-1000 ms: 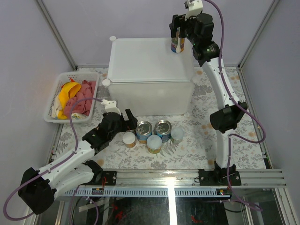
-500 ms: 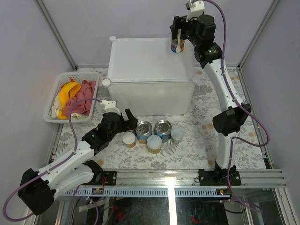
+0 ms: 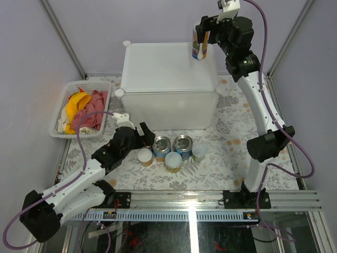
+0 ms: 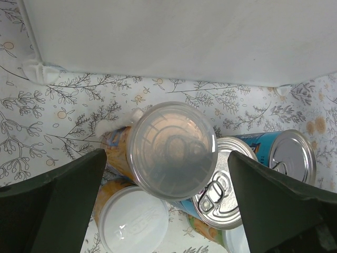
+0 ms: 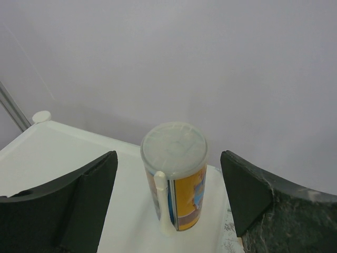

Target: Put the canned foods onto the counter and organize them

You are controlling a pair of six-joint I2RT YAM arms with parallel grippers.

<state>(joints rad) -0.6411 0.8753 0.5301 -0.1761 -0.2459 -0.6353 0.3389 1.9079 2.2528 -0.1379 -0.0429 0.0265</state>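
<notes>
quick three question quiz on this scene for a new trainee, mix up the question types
1. True or false: the right jaws are shut on the canister on the counter.
2. How many cans stand on the counter? A one, B two, C four.
3. Fill in: the two steel cans stand on the ____.
Key: 1 false, they are open; 2 A; 3 table.
</notes>
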